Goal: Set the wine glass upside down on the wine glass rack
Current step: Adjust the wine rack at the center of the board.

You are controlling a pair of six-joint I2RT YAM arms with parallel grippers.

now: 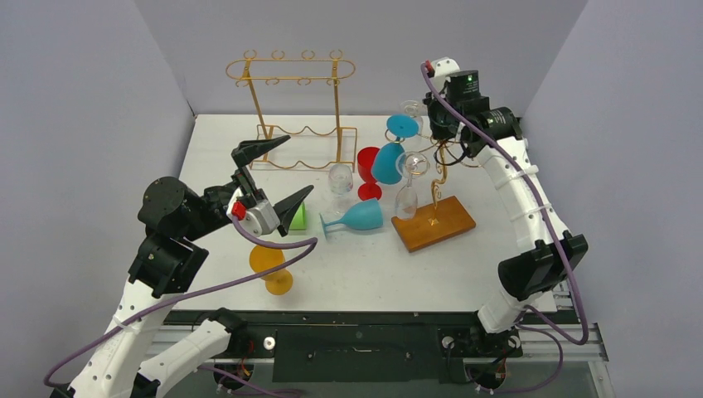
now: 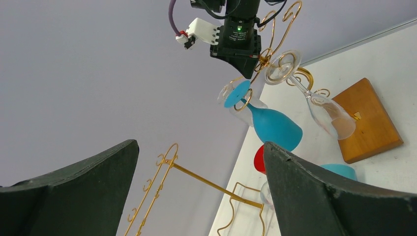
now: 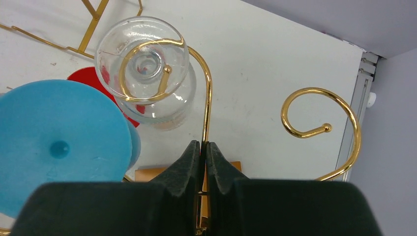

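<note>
The gold wire rack (image 1: 438, 170) stands on a wooden base (image 1: 443, 217) at the right. A blue wine glass (image 1: 388, 162) and a clear wine glass (image 1: 407, 197) hang upside down from its hooks. My right gripper (image 1: 440, 143) is shut on the rack's upper wire; in the right wrist view the pads (image 3: 194, 155) pinch the gold wire (image 3: 207, 113). There the clear glass (image 3: 142, 69) sits in a hook, the blue glass's foot (image 3: 59, 147) is at left, and one hook (image 3: 319, 123) is empty. My left gripper (image 1: 278, 176) is open and empty above the table's left side.
A teal glass (image 1: 356, 217) lies on its side. A red glass (image 1: 367, 166) and a clear glass (image 1: 340, 178) stand mid-table. An orange glass (image 1: 269, 261) stands near the front. A green object (image 1: 298, 217) sits by the left gripper. A taller gold rack (image 1: 290, 108) stands at the back.
</note>
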